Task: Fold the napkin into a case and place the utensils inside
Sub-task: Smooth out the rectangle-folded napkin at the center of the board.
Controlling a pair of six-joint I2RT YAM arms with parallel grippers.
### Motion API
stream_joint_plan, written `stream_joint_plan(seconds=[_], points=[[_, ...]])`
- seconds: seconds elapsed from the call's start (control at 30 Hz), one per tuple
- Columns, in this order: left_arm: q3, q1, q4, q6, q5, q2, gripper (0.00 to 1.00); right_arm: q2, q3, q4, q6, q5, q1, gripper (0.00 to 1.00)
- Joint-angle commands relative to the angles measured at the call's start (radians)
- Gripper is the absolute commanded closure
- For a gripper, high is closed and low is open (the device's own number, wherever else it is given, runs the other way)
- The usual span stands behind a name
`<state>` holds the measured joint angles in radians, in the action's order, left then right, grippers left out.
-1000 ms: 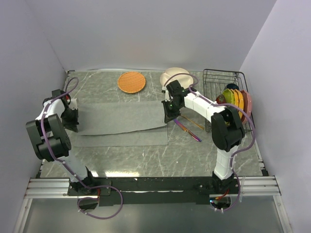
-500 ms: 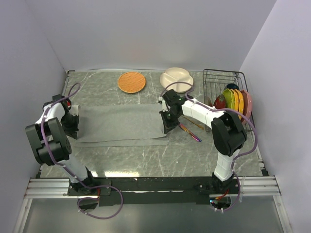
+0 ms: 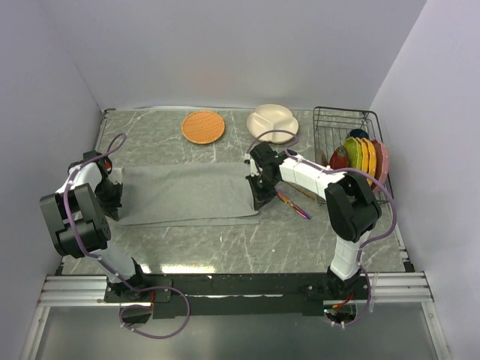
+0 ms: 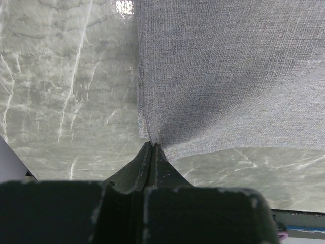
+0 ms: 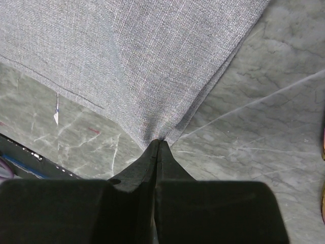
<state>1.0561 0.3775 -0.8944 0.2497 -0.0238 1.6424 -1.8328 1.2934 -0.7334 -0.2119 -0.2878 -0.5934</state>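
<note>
The grey napkin [image 3: 186, 193] lies folded over itself as a wide band across the middle of the table. My left gripper [image 3: 114, 204] is shut on the napkin's left corner [image 4: 151, 136], low at the table. At the band's right end my right gripper [image 3: 257, 201] is shut on the napkin's right corner [image 5: 158, 134]. The cloth [image 4: 223, 76] puckers into both closed tips. Just right of the right gripper lie the utensils: a purple knife [image 3: 292, 204] and a gold spoon [image 3: 302, 192], partly hidden by the right arm.
An orange woven mat [image 3: 203, 127] and a cream divided plate [image 3: 273, 120] sit at the back. A black wire rack [image 3: 334, 124] with coloured plates [image 3: 364, 156] stands at the right. Grey walls close in left and right.
Both grippers have carried the napkin's upper layer toward the near side and lower. The fold now nearly covers the lower layer, whose near strip has narrowed.
</note>
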Motion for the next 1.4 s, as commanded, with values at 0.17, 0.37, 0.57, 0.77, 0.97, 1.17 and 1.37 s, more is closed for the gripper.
stream_joint_plan(seconds=[0.17,0.37,0.57,0.77,0.97,1.17,1.37], points=[[0.001,0.004,0.038,0.005,-0.033,-0.001,0.99,0.061,-0.043,0.006,-0.006,0.035,-0.009,1.0],[0.001,0.006,0.049,0.002,-0.034,0.017,0.99,0.058,-0.055,0.02,-0.009,0.03,-0.011,1.0],[-0.004,0.005,0.055,-0.012,-0.021,0.031,0.99,0.052,-0.062,0.025,-0.007,0.035,-0.014,1.0],[-0.01,0.006,0.068,-0.023,-0.018,0.036,0.99,0.038,-0.052,0.019,-0.004,0.027,-0.013,1.0],[-0.005,0.005,0.064,-0.02,-0.019,0.025,0.99,0.055,-0.06,0.011,-0.001,0.022,-0.032,1.0],[-0.019,0.006,0.066,-0.01,-0.024,0.019,0.99,0.053,-0.063,0.011,-0.003,0.029,-0.04,1.0],[-0.019,0.004,0.072,-0.015,-0.022,0.022,0.99,0.064,-0.069,0.006,-0.006,0.039,-0.045,1.0]])
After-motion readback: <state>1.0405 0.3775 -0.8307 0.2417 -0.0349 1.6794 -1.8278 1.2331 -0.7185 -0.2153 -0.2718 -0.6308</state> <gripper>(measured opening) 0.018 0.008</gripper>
